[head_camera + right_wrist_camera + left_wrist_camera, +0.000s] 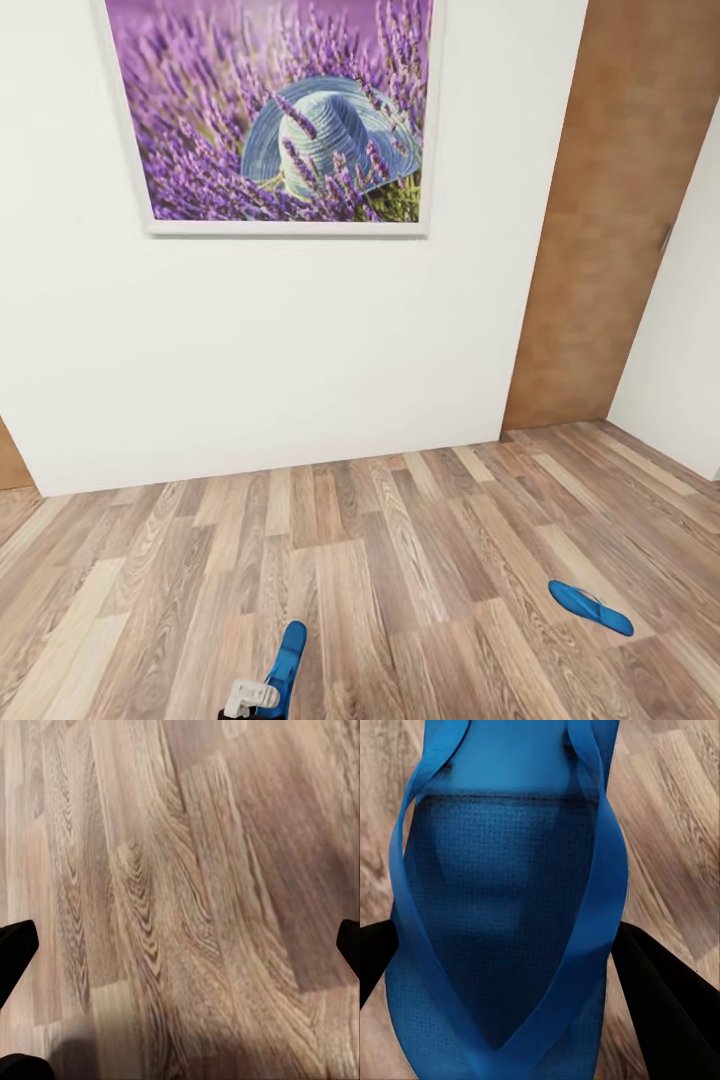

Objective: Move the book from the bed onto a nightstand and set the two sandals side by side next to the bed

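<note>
Pincer on the left point(510, 967) clamps one blue sandal point(506, 892); the right pincer point(180, 945) gapes empty, and that loosely pinched shoe could slip to the floor point(400, 560).

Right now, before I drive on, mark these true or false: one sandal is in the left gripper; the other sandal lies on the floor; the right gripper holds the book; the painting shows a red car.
1. The left gripper holds a blue sandal: true.
2. The second sandal lies on the wood floor: true.
3. The right gripper holds the book: false, it is open over bare floor.
4. The painting shows a red car: false, a blue hat among lavender.
</note>
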